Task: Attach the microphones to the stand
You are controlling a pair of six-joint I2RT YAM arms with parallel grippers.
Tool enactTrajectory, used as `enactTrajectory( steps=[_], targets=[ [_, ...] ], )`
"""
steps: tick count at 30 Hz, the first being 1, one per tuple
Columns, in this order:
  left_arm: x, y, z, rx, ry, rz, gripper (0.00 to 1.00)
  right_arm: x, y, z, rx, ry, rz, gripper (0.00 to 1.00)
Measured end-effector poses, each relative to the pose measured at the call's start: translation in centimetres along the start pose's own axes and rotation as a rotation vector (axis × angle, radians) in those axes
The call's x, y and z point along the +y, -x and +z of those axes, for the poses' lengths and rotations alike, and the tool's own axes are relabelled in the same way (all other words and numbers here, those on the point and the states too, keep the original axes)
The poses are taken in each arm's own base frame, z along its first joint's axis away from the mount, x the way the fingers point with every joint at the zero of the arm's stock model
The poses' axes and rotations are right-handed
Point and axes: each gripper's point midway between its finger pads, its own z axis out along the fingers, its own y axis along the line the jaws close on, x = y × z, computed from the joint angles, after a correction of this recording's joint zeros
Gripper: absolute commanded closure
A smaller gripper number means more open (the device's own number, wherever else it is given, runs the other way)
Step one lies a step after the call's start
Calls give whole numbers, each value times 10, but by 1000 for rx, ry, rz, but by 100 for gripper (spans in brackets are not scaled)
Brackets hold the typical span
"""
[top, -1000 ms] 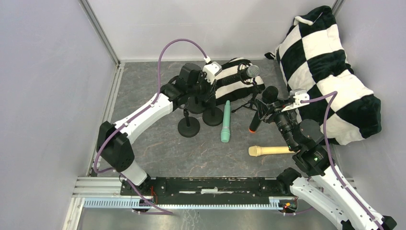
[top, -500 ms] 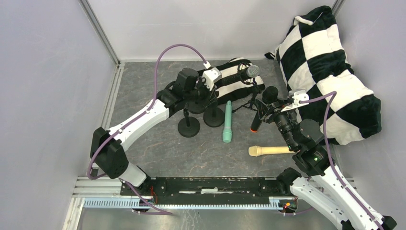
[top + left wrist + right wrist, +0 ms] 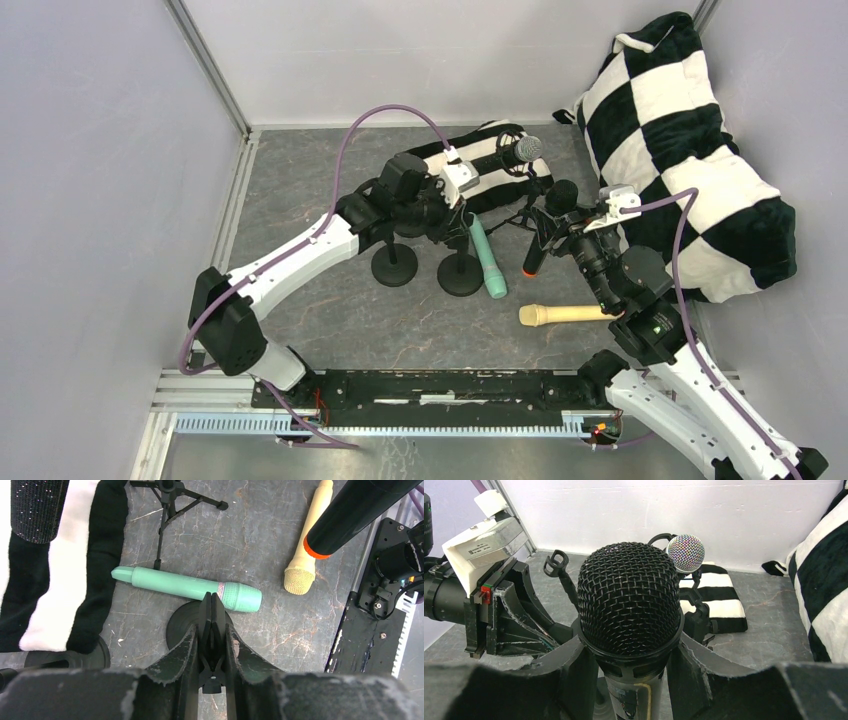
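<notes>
The left gripper (image 3: 212, 614) has its fingers pressed together on the thin upright clip of a black round-based microphone stand (image 3: 176, 626). Only the left wrist view shows this pinch; from above the wrist hides it. Just beyond the base lies the mint green stick microphone (image 3: 186, 586), flat on the grey marbled table (image 3: 260, 555). The cream-yellow stick microphone (image 3: 309, 540) lies farther out, its mesh head toward the arms.

The right gripper (image 3: 631, 661) is clamped on the body of the black microphone with an orange ring (image 3: 630, 605), held above the table. The right wrist view shows its black mesh head, while the ring shows only in the other two views. Behind it the black microphone with a silver mesh head (image 3: 685, 553) sits on a small tripod stand (image 3: 524, 214) by a striped black-and-white cloth (image 3: 487, 172).

The top view shows a second round-based stand (image 3: 394, 266) and a large checkered cushion (image 3: 690, 150).
</notes>
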Motion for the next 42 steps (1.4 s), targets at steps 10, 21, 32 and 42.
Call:
enactTrajectory(
  steps=[10,21,32,42],
  targets=[
    [2,-40,4,68,28,-21,14,1,-8,5,27,3,-11,100],
    [4,-39,-9,-148,100,13,15,16,-20,16,63,88,-69,100],
    [1,-31,-8,-423,106,29,13,46,-44,47,106,276,-272,97],
    [2,-30,-11,-611,122,75,20,67,-39,58,26,417,-440,100]
  ],
)
